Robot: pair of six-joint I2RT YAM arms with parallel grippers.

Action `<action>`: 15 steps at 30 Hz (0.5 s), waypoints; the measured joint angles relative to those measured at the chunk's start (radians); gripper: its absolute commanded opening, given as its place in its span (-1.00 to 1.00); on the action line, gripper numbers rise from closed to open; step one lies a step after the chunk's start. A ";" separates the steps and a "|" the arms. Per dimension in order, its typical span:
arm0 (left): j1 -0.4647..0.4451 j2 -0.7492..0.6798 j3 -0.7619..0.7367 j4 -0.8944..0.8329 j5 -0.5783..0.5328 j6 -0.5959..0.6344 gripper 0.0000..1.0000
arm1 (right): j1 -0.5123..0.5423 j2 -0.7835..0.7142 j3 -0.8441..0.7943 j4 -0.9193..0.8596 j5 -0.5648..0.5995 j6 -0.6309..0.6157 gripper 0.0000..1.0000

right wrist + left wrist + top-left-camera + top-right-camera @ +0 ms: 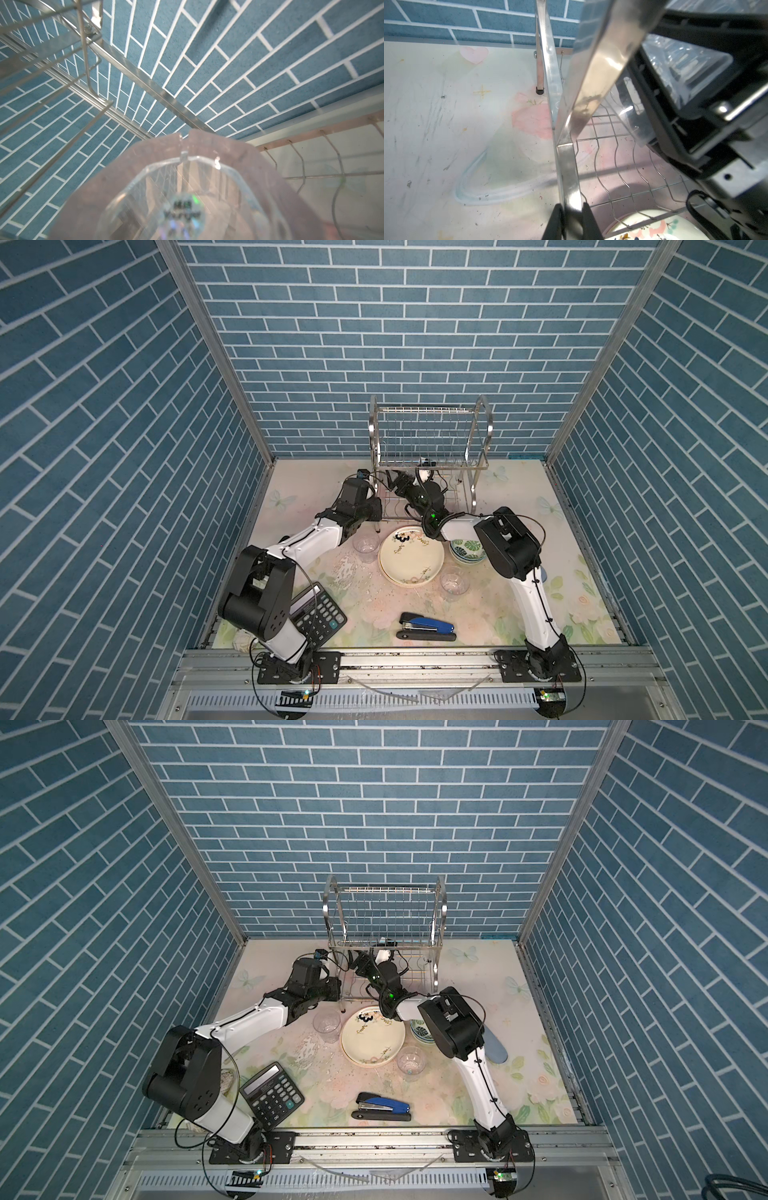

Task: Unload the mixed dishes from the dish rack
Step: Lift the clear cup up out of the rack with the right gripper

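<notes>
Steel strip is what my left pincer [572, 216] has. Its two black fingers [588, 222] are closed on the flat side frame of the dish rack [430, 408], low at the rack's front-left corner as I see it in both top views.

My right pincer [681, 79] reaches into the rack's lower tier from the front. Its jaws stand wide and are clamped around a clear tumbler [187, 197], whose base and round sticker fill the right wrist view. The glass is above the wavy wire shelf, but I cannot tell whether it rests on the wires or hangs clear of them.

The remaining dishes are out on the floral table [561, 572], in front of the rack. A cream floral plate [411, 558] tops a small stack there. A second tumbler [365, 548] stands upright just left of the stack, and a third tumbler [454, 584] just beside its front-right edge. The green-leaf bowl [467, 549] sits right of the plates, partly behind my right arm.

Nearer me, the black calculator [318, 614] lies by the left arm's base and the blue stapler [426, 626] lies at front centre.
</notes>
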 measured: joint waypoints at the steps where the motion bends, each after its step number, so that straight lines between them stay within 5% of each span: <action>1: 0.000 0.000 0.000 0.000 -0.002 0.000 -1.00 | 0.000 -0.003 -0.008 0.009 0.001 0.000 -1.00; 15: -0.002 0.000 0.000 -0.002 -0.017 -0.002 -1.00 | 0.034 -0.137 -0.162 0.097 0.029 0.007 -1.00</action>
